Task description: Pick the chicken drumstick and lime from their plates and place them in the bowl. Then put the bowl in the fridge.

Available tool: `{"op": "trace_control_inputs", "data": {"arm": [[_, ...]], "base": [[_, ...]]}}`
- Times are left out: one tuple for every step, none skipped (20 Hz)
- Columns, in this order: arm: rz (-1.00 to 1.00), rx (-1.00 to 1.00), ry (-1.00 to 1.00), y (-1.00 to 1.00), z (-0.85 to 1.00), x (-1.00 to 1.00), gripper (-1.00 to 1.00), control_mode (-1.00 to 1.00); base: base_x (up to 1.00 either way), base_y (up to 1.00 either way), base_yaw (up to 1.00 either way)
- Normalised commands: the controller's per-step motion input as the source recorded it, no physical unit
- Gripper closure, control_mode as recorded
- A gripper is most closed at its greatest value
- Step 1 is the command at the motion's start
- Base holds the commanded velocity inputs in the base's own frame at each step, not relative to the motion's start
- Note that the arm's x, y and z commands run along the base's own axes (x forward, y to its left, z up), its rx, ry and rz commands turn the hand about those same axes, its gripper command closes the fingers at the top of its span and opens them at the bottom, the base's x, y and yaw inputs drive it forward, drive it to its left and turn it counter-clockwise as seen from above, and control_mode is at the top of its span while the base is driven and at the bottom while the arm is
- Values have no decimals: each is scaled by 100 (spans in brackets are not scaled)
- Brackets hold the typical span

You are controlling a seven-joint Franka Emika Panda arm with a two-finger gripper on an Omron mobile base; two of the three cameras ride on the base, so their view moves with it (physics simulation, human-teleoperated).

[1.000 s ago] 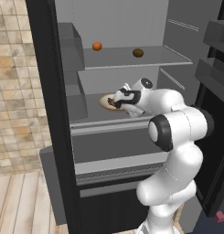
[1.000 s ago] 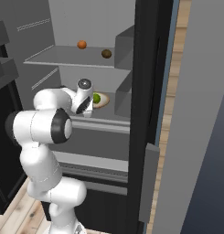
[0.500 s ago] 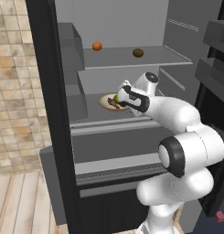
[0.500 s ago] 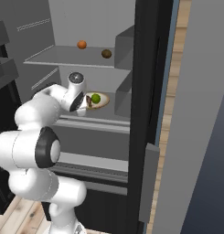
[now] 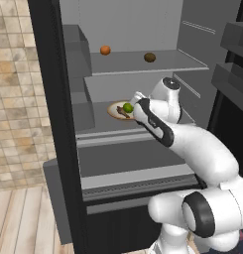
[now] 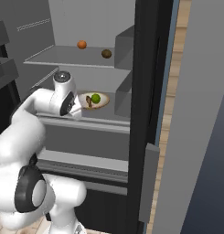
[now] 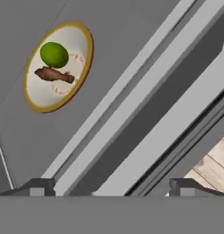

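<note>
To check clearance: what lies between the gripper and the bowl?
Bare grey fridge shelf, seen in the hand view, separates the open gripper from the bowl.

Both base views look forward into the open fridge (image 5: 143, 163) from left and right, sharing its shelves; the hand view looks down close onto the bowl (image 7: 29, 91).

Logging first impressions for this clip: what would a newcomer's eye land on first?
The bowl on the open fridge's middle shelf, holding the lime and the chicken drumstick side by side. Next, the white arm's open gripper in front of that shelf, apart from the bowl.
</note>
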Motion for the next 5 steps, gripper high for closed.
{"op": "trace_control_inputs", "data": {"arm": [[17, -21, 0, 0, 23, -83, -100, -100], [18, -21, 0, 0, 21, -86, -100, -100], [21, -21, -4, 0, 16, -90, -100, -100], [21, -21, -10, 0, 9, -92, -100, -100], [20, -20, -10, 0, 6, -93, -100, -100]], "base": [[0, 0, 0], [0, 0, 0], [0, 0, 0], [0, 0, 0], [0, 0, 0]]}}
